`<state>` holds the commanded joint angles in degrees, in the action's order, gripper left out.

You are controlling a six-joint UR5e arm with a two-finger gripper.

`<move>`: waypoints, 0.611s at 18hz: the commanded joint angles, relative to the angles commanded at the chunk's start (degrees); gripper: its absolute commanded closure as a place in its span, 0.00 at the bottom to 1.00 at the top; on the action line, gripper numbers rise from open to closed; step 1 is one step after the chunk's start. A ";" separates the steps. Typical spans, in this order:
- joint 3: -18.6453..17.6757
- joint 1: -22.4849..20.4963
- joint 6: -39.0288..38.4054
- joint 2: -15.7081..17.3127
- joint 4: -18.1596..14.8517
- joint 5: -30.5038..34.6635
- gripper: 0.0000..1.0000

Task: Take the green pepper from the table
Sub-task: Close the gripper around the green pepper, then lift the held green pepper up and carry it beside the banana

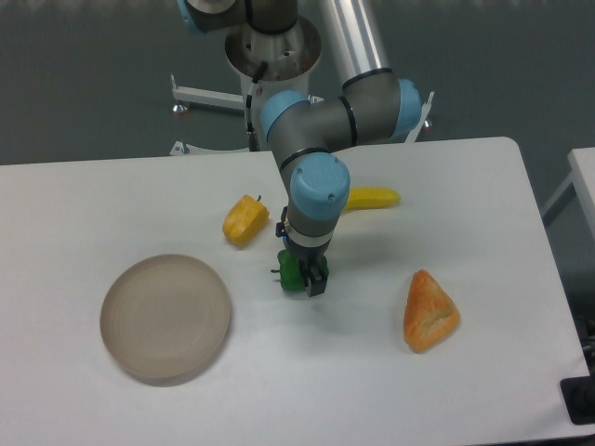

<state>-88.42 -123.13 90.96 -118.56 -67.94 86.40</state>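
Most of the green pepper point(294, 273) is hidden under the gripper point(305, 279), which stands straight over it; only its left part, glossy dark green with a short dark stem poking out to the left, shows beside the dark fingers. Whether the jaws are pressed against the pepper or merely straddle it cannot be told from this view, since the wrist covers them from above. The pepper lies on the table point(325, 390) near its middle, and whether it rests there or is lifted a little is also hard to judge. The arm's upper parts are cut off by the top edge. Up and left of the pepper, near but apart, lies a yellow pepper point(244, 220). A banana point(371, 197) lies behind the arm to the right, its left end hidden by the wrist. A round beige plate point(165, 317) sits well to the left and lower, and an orange wedge-shaped thing point(429, 311) lies well to the right.
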 joint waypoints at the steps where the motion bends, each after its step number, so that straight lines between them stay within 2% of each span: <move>1: -0.09 0.09 0.96 -0.09 -0.09 0.09 0.00; 2: -0.61 0.09 1.50 -0.09 -0.09 0.17 0.00; 3: -0.79 0.09 1.68 -0.09 -0.09 0.44 0.06; 7: -0.79 0.00 1.24 0.26 -0.26 0.62 0.45; 8: -0.62 0.00 0.98 0.44 -0.52 0.01 0.59; 11: 0.00 -0.52 0.71 1.75 -1.05 0.09 0.60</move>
<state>-88.42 -123.66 91.67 -116.81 -68.99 86.48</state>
